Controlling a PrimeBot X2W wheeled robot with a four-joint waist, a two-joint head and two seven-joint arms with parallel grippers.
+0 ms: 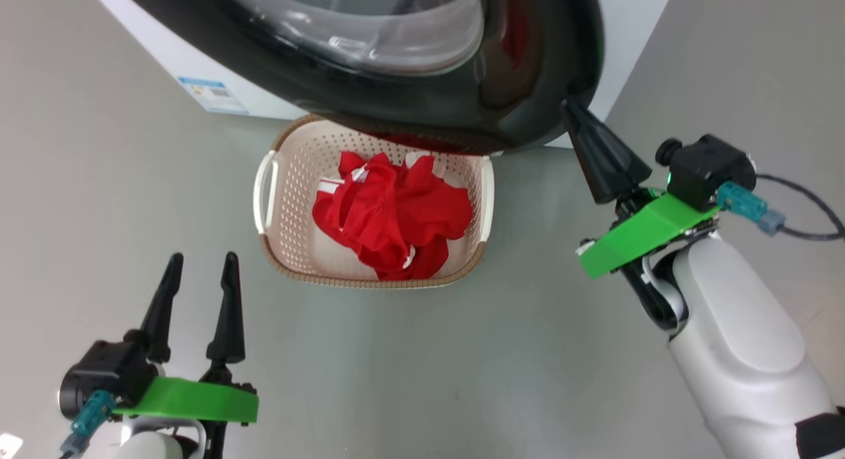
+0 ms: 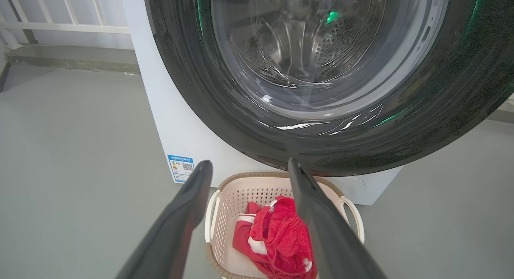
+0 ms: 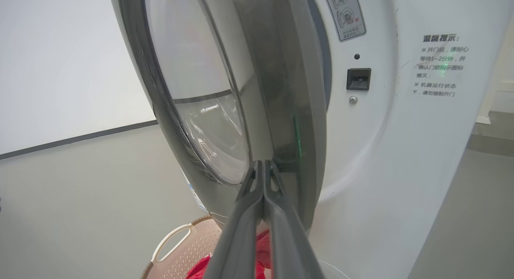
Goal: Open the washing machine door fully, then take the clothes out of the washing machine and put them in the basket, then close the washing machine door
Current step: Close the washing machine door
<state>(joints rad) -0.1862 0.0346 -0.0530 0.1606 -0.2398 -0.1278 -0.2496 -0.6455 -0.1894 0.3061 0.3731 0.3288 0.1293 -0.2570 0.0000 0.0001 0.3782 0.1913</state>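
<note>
Clothes (image 1: pixel 396 214) in basket (image 1: pixel 297 181) under door (image 1: pixel 370 96); R pincer (image 1: pixel 572 110) shut, prob. touching door rim.

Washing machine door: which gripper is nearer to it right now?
Right. The right gripper, shut, has its tips at the black rim of the washing machine door; the left gripper, open, sits well back, beyond the basket.
</note>
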